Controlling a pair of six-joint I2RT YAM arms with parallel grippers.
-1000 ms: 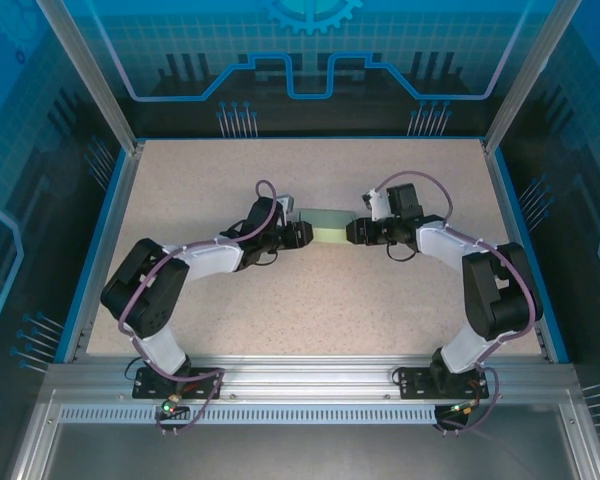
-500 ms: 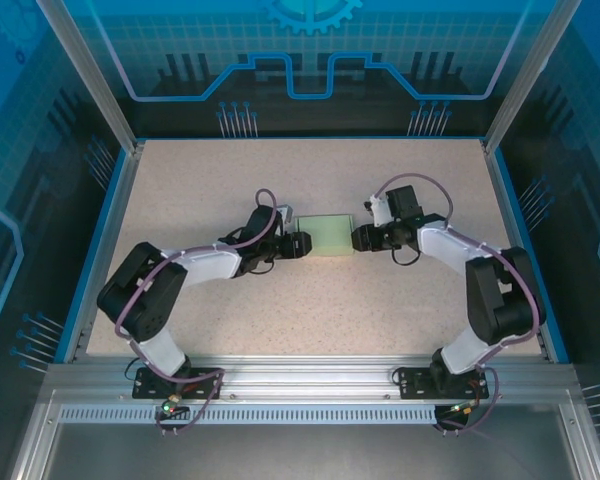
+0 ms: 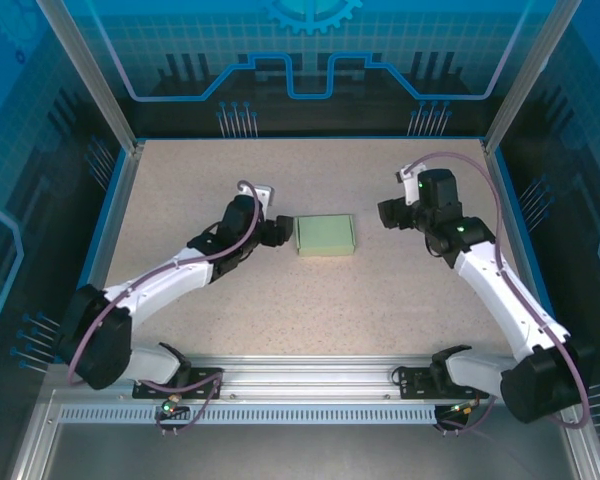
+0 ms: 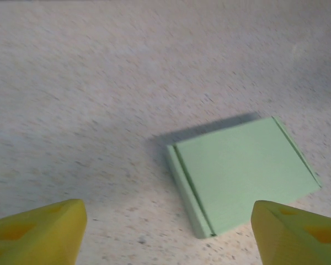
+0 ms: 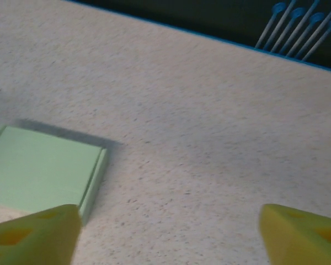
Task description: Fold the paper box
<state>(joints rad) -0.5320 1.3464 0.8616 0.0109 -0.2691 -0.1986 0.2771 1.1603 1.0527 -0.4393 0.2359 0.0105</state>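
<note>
One pale green flat rectangular box of thin card [image 3: 326,235], closed up and lying flat near the middle of the speckled beige table [image 3: 310,300], touched by nothing. Just beside its left edge, the left gripper [image 3: 278,230], yellow fingertips [image 4: 36,232] spread wide apart around bare tabletop, gripping nothing. Off to its right and apart from it, the right gripper [image 3: 388,213], yellow fingertips [image 5: 33,232] likewise held wide, empty, with the box low at the left of that wrist view.

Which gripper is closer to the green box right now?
The left gripper, just off the paper box's left edge; the right gripper stands farther from its right edge.
</note>
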